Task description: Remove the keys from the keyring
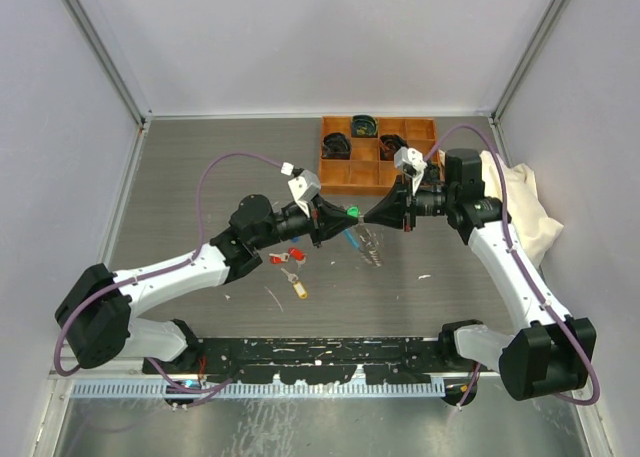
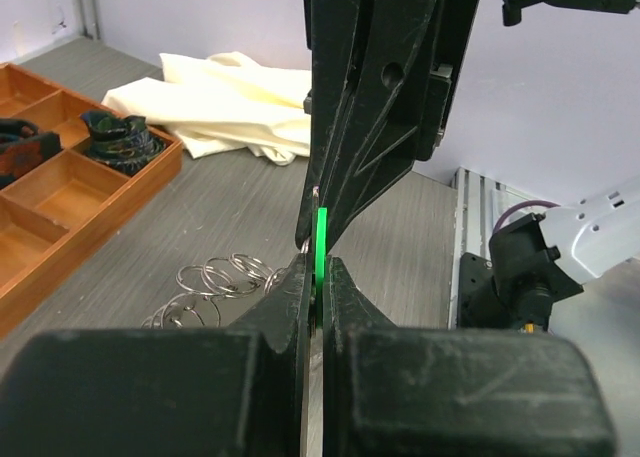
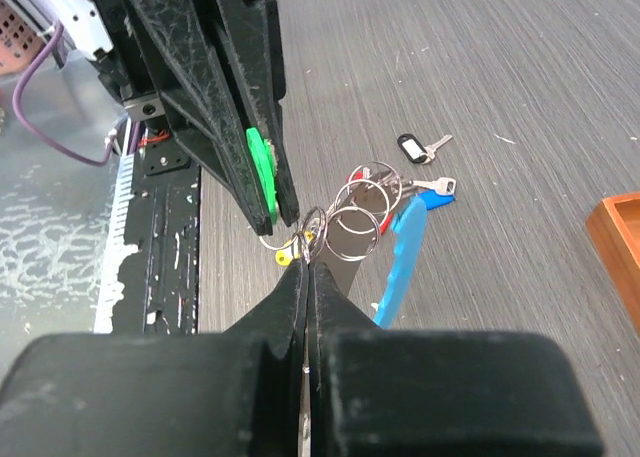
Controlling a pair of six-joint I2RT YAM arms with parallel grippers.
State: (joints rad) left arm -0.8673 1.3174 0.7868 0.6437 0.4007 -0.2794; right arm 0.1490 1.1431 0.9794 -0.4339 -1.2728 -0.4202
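My left gripper (image 1: 338,220) is shut on the green tag (image 2: 321,239) of a key, held above the table; the tag also shows in the top view (image 1: 352,213) and the right wrist view (image 3: 260,172). My right gripper (image 1: 372,217) meets it tip to tip and is shut on a ring of the silvery keyring coil (image 3: 345,212). The rest of the coil (image 2: 215,277) hangs down to the table with its light-blue segment (image 3: 400,257). A red-tagged key (image 1: 295,256) and a yellow-tagged key (image 1: 300,289) lie loose on the table. A black-tagged key (image 3: 410,147) lies beyond the coil.
An orange compartment tray (image 1: 345,172) with black items stands at the back, just behind the right arm. A cream cloth (image 1: 525,212) lies at the right wall. The black base rail (image 1: 320,362) runs along the near edge.
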